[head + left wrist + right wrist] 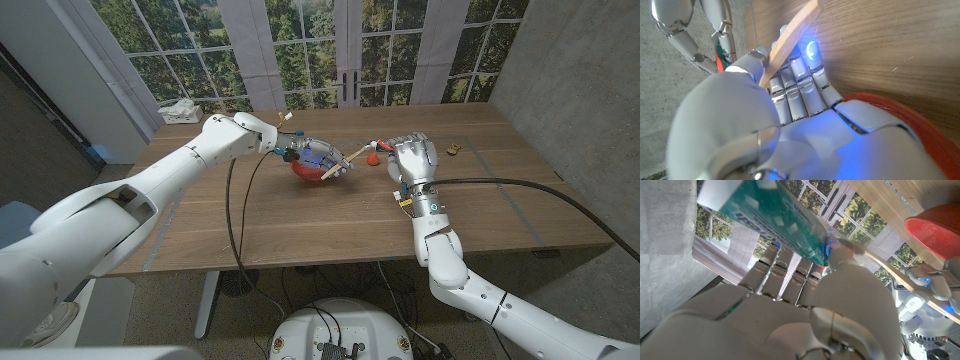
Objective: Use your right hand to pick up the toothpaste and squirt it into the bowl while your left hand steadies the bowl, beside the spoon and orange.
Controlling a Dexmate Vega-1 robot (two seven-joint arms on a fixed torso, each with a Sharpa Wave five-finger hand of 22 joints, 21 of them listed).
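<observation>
A red bowl (303,171) stands mid-table, and my left hand (312,155) is held above it. My left hand holds a wooden toothbrush, its head pointing toward my right hand (414,160). That hand hovers just right of the bowl and holds a teal toothpaste tube (775,215). The tube's red tip (372,155) points at the bowl. The right wrist view has the bowl (935,230), the toothbrush (890,270) and my left hand (925,290) beyond my right hand (790,315). In the left wrist view, my left hand (790,115) is above the bowl's rim (920,130) and holds the toothbrush (790,35). I cannot make out an orange.
A crumpled white thing (180,110) lies at the table's back left corner. A small brown object (455,149) sits right of my right hand. A black cable (234,220) hangs from my left arm across the tabletop (300,225). Windows stand behind the table.
</observation>
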